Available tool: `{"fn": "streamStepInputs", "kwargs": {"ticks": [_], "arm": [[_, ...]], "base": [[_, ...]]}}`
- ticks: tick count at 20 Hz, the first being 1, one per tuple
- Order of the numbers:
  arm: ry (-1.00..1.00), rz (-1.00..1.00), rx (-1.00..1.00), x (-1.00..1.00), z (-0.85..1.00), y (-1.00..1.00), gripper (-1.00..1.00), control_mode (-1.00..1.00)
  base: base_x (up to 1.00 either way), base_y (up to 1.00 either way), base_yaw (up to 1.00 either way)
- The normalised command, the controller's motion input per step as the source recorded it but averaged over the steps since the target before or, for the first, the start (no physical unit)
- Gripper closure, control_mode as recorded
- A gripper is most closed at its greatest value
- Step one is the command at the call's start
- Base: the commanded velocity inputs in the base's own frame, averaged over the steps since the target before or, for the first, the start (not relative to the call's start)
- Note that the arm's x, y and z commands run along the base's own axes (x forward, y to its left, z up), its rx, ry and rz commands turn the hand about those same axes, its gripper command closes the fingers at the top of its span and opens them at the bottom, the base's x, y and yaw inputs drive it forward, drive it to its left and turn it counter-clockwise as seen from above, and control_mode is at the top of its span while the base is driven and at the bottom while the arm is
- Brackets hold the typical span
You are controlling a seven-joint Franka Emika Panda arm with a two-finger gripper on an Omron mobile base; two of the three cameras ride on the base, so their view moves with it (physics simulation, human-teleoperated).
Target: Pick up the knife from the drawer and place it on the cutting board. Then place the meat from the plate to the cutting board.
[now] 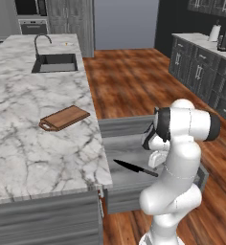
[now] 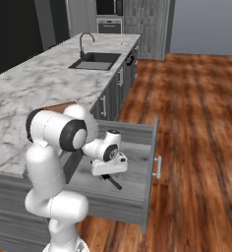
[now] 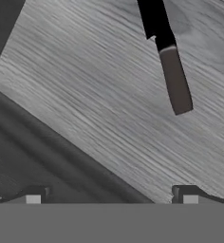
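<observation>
Jaws apart, holding nothing — gripper (image 3: 111,199) low inside open drawer (image 1: 127,125), knife (image 1: 134,167) lying flat at frame center-bottom. Cutting board (image 1: 64,117) on counter (image 1: 33,153), mid-left.

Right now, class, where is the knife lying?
The knife lies flat on the floor of the open drawer, just under the open gripper, below the marble counter's edge. The hand view shows its handle nearest the fingertips.

No readable text, labels or signs anywhere.
</observation>
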Motion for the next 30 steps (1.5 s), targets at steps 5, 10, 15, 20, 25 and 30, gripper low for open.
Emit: {"fn": "streamStepInputs", "kwargs": {"ticks": [5, 10, 15, 20, 25, 30], "arm": [[0.00, 0.00, 0.00, 0.25, -0.29, 0.05, -1.00, -1.00], [0.00, 0.00, 0.00, 0.27, -0.28, 0.05, -1.00, -1.00], [0.00, 0.00, 0.00, 0.14, -0.25, 0.05, -1.00, -1.00], [-0.06, 0.00, 0.00, 0.16, -0.20, 0.01, -1.00, -1.00], [-0.06, 0.00, 0.00, 0.28, -0.19, 0.00, -1.00, -1.00], [-0.04, 0.00, 0.00, 0.34, -0.28, 0.00, -1.00, -1.00]], "base": [[0.00, 0.00, 0.00], [0.00, 0.00, 0.00], [0.00, 0.00, 0.00], [0.00, 0.00, 0.00], [0.00, 0.00, 0.00], [0.00, 0.00, 0.00]]}}
